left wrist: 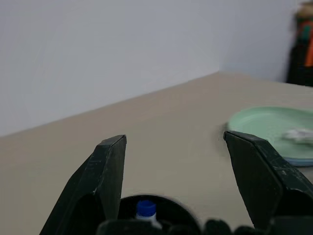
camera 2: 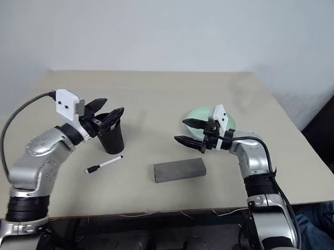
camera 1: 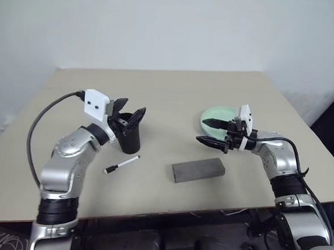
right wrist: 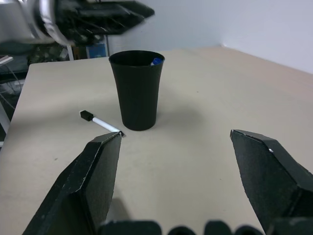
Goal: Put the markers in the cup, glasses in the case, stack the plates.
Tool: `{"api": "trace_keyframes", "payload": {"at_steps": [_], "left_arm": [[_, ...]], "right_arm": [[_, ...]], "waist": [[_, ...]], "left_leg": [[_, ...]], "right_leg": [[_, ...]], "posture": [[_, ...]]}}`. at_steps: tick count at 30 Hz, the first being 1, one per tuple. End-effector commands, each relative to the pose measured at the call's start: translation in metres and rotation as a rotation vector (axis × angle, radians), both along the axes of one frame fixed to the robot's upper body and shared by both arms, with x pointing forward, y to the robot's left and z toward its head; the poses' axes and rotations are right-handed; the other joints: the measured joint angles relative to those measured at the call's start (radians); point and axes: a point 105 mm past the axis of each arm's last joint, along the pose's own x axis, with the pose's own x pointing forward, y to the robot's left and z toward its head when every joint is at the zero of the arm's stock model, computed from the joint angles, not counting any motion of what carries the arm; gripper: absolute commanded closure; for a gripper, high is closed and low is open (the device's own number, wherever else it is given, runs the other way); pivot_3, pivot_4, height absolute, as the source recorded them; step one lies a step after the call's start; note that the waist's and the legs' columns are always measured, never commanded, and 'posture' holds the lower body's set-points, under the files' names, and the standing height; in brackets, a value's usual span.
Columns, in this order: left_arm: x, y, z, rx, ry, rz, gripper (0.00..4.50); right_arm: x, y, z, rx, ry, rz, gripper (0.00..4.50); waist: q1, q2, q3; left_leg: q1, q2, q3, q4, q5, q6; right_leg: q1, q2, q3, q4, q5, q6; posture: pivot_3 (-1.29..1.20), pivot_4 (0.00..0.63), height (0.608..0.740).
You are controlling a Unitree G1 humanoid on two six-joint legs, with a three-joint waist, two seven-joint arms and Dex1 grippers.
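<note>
Risk: the left claw [camera 1: 129, 116] hangs just over the rim of the cup [camera 1: 129, 138]; a careless swing could tip it and spill the blue-capped marker [right wrist: 156, 61] inside.

Left claw: jaws wide apart, holding nothing.

Right claw [camera 1: 212, 132]: jaws spread, empty, near the plates [camera 1: 216, 115].

Second marker [camera 1: 121, 164]: flat on the surface [camera 1: 174, 94], at 7 o'clock from the cup.

Case [camera 1: 198, 170]: lid down, at 4 o'clock from the cup. Glasses presumably inside.

Plates: stacked, at 1 o'clock from the case.
</note>
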Motion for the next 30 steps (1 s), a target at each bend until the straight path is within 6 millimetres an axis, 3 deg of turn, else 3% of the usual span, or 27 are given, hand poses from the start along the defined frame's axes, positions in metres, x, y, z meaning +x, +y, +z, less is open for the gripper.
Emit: {"api": "trace_keyframes", "payload": {"at_steps": [1,6,12,15,20,30], "left_arm": [[-0.026,-0.013,0.02,0.016,0.036,-0.211,1.14],[-0.055,-0.016,0.001,0.185,0.216,-0.365,1.14],[-0.062,0.008,-0.045,0.469,0.416,-0.312,1.14],[-0.058,0.024,-0.06,0.532,0.504,-0.238,1.14],[-0.042,0.043,-0.065,0.559,0.561,-0.108,1.14],[-0.024,0.05,-0.082,0.655,0.631,-0.11,1.14]], "right_arm": [[0.003,0.003,0.017,0.009,-0.068,0.014,0.62],[0.003,0.005,0.018,0.008,-0.069,0.017,0.62],[0.004,0.005,0.018,0.01,-0.071,0.015,0.62],[0.004,0.006,0.018,0.012,-0.07,0.015,0.62],[0.004,0.006,0.017,0.011,-0.069,0.015,0.62],[0.006,0.007,0.017,0.009,-0.067,0.013,0.62]], "waist": [[-0.004,0.0,0.0],[-0.005,0.001,0.001],[-0.003,0.001,0.001],[-0.003,0.001,0.001],[-0.001,0.001,0.001],[0.0,0.001,0.001]], "left_leg": [[0.0,0.0,0.0,0.0,0.0,0.0],[0.001,0.0,0.001,-0.001,0.0,0.0],[0.0,0.001,0.001,-0.003,0.0,0.0],[-0.003,0.001,0.001,-0.003,0.0,0.0],[-0.012,0.001,-0.001,-0.003,0.001,-0.002],[-0.012,0.001,0.0,-0.003,0.001,-0.002]], "right_leg": [[0.0,0.0,0.0,0.0,0.0,0.0],[0.0,0.0,0.001,0.0,-0.001,-0.001],[-0.004,-0.001,0.002,-0.001,-0.001,-0.001],[-0.008,-0.002,0.002,0.0,-0.001,-0.001],[-0.017,0.0,0.0,0.001,0.002,-0.003],[-0.017,0.001,0.0,0.0,0.002,0.0]], "posture": [[0.0,0.0,0.738],[0.0,0.0,0.738],[0.0,0.0,0.738],[0.0,0.0,0.738],[0.0,0.0,0.738],[0.0,0.0,0.738]]}}
